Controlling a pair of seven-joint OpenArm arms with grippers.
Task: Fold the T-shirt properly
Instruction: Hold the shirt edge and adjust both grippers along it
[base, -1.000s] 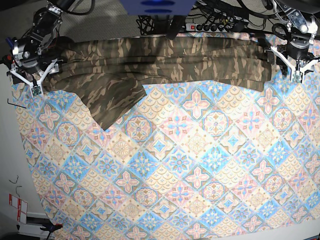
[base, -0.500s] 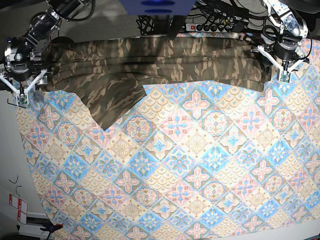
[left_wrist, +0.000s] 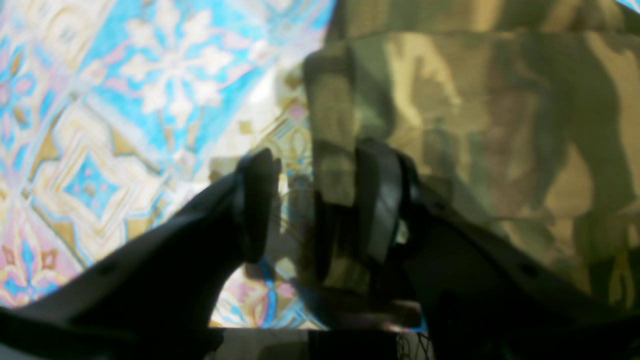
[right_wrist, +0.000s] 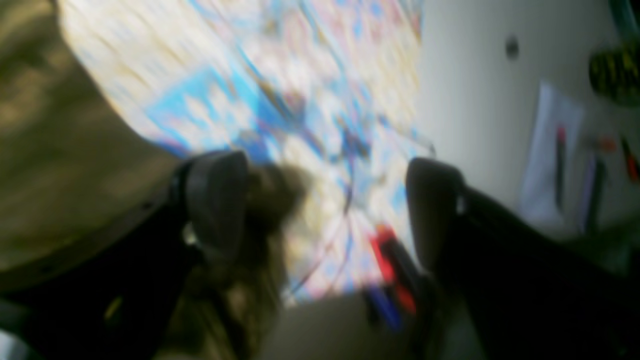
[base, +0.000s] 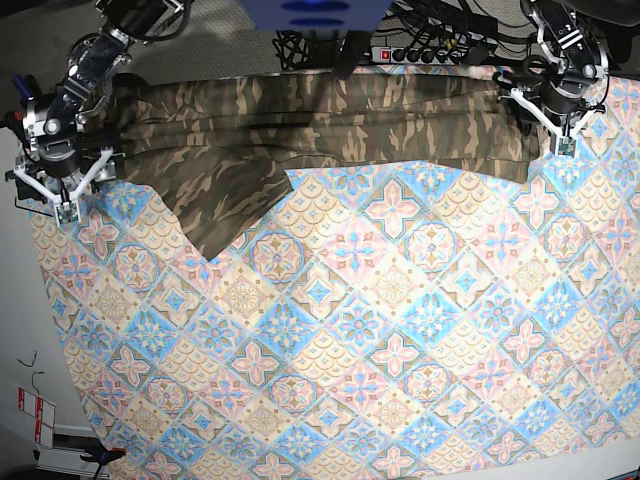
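Two grippers sit at the far corners of the table. The left gripper (left_wrist: 320, 205) has its fingers partly apart, with a fold of the shirt (base: 300, 120) between them; whether they pinch it I cannot tell. The right gripper (right_wrist: 325, 210) has its fingers wide apart, just beside the shirt's edge. That shirt lies bunched along the far side of the tablecloth (base: 380, 330).
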